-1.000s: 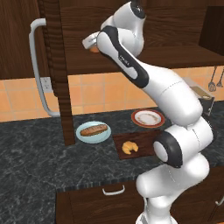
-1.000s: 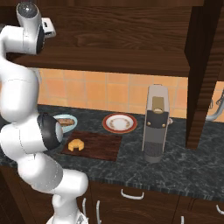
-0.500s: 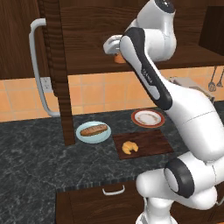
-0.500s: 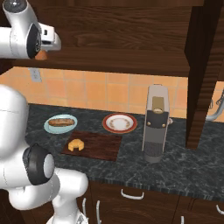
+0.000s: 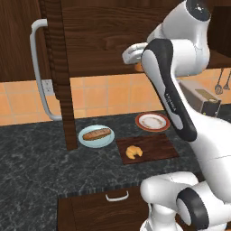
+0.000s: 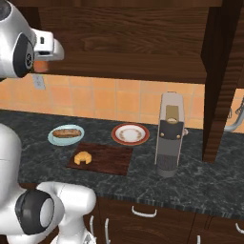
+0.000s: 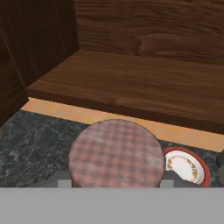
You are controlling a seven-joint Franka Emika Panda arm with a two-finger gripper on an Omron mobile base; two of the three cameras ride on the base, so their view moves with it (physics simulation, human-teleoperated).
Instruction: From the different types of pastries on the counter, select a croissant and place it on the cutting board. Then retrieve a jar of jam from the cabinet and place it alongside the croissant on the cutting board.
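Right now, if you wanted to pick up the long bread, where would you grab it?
Grab the baguette around its middle, coming straight down from above. It lies flat on the pale blue plate, so pinching across its narrow width should fit the fingers best.

- No readable text, label, brand, number or sign is showing anywhere in these pictures.
- The jar of jam (image 7: 116, 153) is showing a faded checked pattern on its lid, with no lettering on it.
- The red-rimmed plate (image 5: 152, 122), lying just beyond the cutting board (image 5: 153, 149), is carrying a speckled decorative ring, with no characters to be made out.
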